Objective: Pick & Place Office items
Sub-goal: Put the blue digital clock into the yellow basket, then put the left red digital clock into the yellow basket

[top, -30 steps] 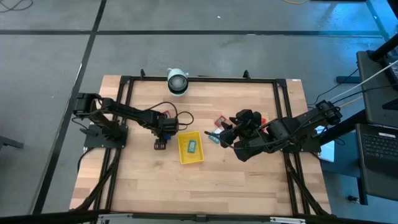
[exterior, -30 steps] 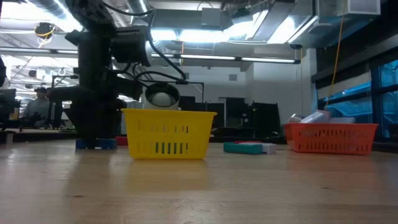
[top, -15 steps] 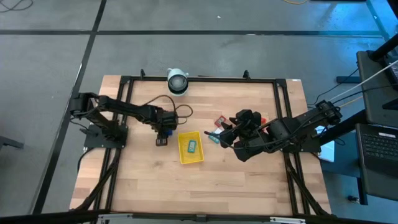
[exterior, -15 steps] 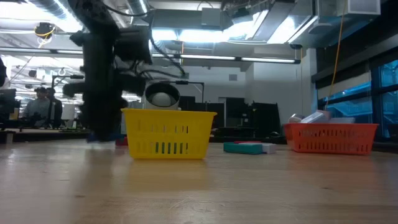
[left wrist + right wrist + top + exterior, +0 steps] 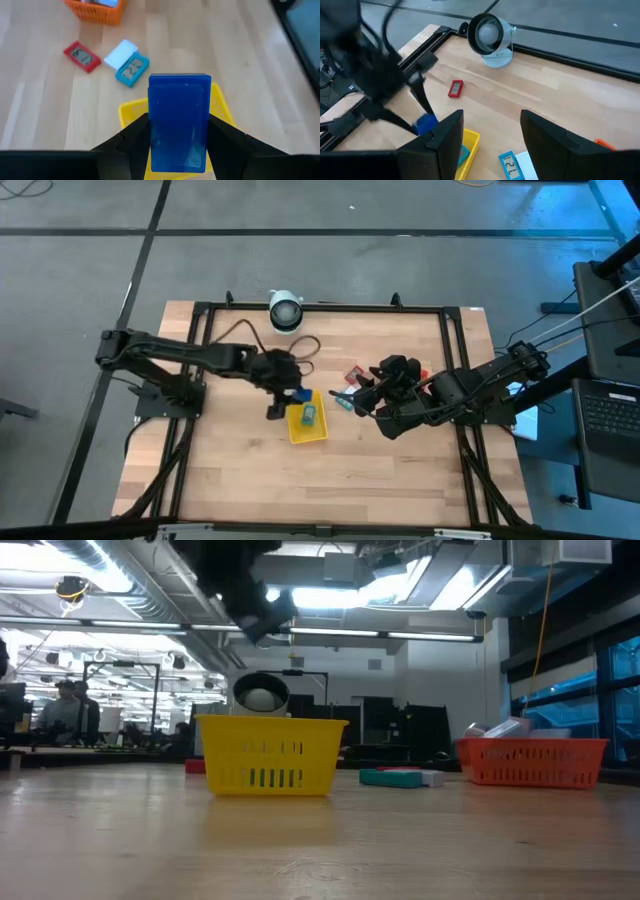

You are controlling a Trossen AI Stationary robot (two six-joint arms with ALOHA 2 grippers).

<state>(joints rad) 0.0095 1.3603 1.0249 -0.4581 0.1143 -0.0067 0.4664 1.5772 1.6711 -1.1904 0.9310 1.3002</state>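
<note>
My left jaws, gripping the blue block, have lifted off the tabletop to the yellow tray's edge, probably release next; right jaws wait open.

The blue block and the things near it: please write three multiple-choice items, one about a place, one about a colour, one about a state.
1. Where is the blue block?
A. flat on the wood
B. between the left gripper's fingers, above the yellow tray
C. inside the orange tray

2. What colour is the small item lying in the yellow tray?
A. teal
B. white
C. black

3. How is the right gripper?
A. shut on a red item
B. shut on the white round object
C. open and holding nothing

Answers: 1 B, the left wrist view shows the left gripper clamping it over the tray's rim. 2 A, the high view shows teal. 3 C, its fingers stand apart with only the table between.
</note>
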